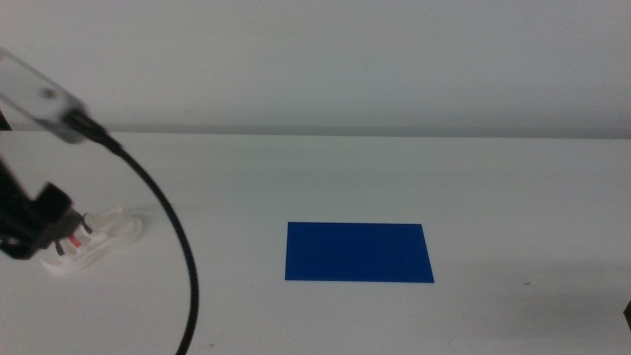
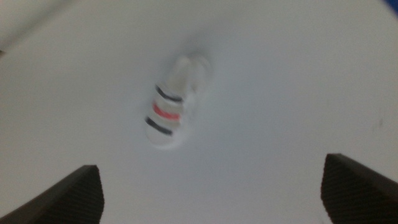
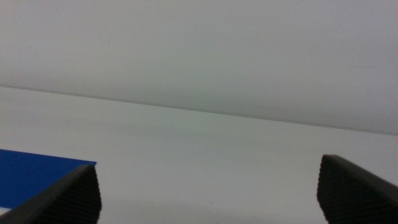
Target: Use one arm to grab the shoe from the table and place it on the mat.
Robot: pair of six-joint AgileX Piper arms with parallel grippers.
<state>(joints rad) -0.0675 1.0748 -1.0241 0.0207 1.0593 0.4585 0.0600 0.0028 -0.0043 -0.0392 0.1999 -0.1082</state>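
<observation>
two spread fingers over blurry shoe

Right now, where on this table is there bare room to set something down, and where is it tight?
The white table is bare beyond the blue mat, to its right, and in the strip between it and the white sneaker. The mat's top is bare too. It is crowded only at the far left, where the left tool, jaws open, hangs over the sneaker with its cable.

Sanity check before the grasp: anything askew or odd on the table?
Nothing stands out. The shoe lies on the table, apart from the mat, which lies flat and bare. The left hand hangs open over the shoe; the right hand waits, open.
</observation>
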